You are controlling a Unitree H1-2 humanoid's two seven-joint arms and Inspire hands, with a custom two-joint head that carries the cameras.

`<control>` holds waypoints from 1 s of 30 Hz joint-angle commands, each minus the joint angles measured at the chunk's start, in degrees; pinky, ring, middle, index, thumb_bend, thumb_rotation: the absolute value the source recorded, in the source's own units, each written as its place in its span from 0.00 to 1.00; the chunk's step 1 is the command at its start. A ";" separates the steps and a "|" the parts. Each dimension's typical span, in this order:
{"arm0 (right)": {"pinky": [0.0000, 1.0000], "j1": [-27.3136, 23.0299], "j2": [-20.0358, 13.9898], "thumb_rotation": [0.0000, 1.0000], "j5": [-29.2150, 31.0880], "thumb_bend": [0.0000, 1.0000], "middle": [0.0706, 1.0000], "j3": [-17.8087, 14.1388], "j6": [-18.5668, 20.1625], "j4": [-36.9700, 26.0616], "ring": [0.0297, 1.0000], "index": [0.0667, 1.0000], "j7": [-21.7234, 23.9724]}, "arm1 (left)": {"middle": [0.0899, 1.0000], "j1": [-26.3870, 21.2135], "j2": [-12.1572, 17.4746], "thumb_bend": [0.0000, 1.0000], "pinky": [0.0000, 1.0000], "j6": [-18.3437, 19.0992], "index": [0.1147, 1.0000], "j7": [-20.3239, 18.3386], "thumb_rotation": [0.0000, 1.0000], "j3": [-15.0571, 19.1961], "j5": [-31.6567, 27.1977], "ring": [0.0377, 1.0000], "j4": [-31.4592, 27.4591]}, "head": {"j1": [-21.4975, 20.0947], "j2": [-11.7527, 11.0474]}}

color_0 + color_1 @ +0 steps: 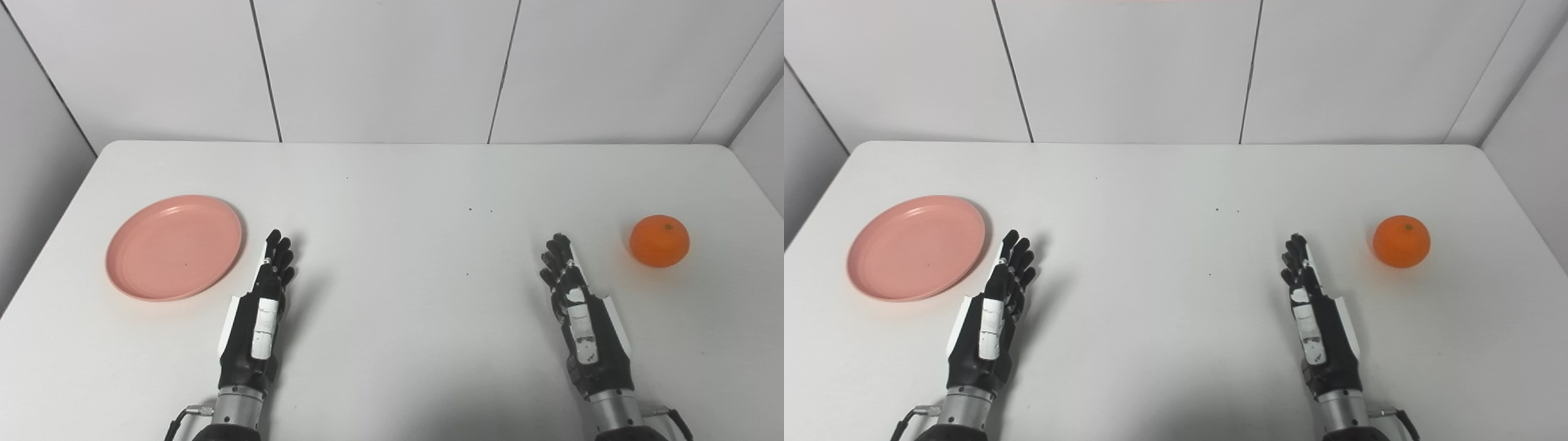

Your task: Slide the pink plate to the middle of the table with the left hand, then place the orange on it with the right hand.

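The pink plate (174, 247) sits flat on the left side of the white surface (392, 184), well away from the middle, so as I read it the first step has not begun. My left hand (263, 306) lies just to the right of the plate's rim, near it but not touching, its fingers (278, 251) stretched forward and holding nothing. The middle of the surface, between my two hands, is where the plate has to end up. Over on the right, the orange (659, 241) rests on the surface by itself, apart from my right hand (579, 312), whose fingers (557, 254) are likewise extended and empty. By my judgement everything is left to do: slide the plate across with the left, then lift the orange onto it with the right.
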 commanded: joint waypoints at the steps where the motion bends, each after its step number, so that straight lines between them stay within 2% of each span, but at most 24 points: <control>1: 1.00 1.07 -0.40 1.00 0.85 1.00 1.00 -1.32 -1.61 2.05 1.00 1.00 -0.36 | 1.00 12.75 -0.82 0.99 1.00 -0.68 1.00 0.91 1.00 0.99 -1.91 1.00 -3.88 | 0.05 0.03; 4: 1.00 1.10 -0.48 1.00 0.72 1.00 1.00 -1.30 -1.28 1.94 1.00 1.00 -0.22 | 1.00 12.72 -0.61 0.99 1.00 -0.71 1.00 0.82 1.00 0.81 -2.14 1.00 -3.87 | 0.05 0.03; 9: 1.00 1.36 -0.67 1.00 0.63 1.00 1.00 -1.06 -0.29 1.13 1.00 1.00 0.05 | 1.00 13.16 1.46 1.00 1.00 -1.69 1.00 -1.00 1.00 -0.86 -1.07 1.00 -4.46 | -0.20 0.27; 16: 1.00 1.29 -0.93 1.00 0.69 1.00 1.00 -0.74 0.92 0.74 1.00 1.00 0.53 | 1.00 12.88 1.56 0.95 1.00 -1.84 1.00 -1.26 1.00 -0.80 -2.51 1.00 -4.17 | -0.34 0.16; 30: 1.00 1.58 0.08 1.00 -0.43 1.00 1.00 -1.02 -0.10 0.41 1.00 1.00 -0.96 | 1.00 12.18 2.07 0.94 1.00 -0.93 1.00 -1.25 1.00 -0.59 -3.00 1.00 -4.68 | -0.42 0.33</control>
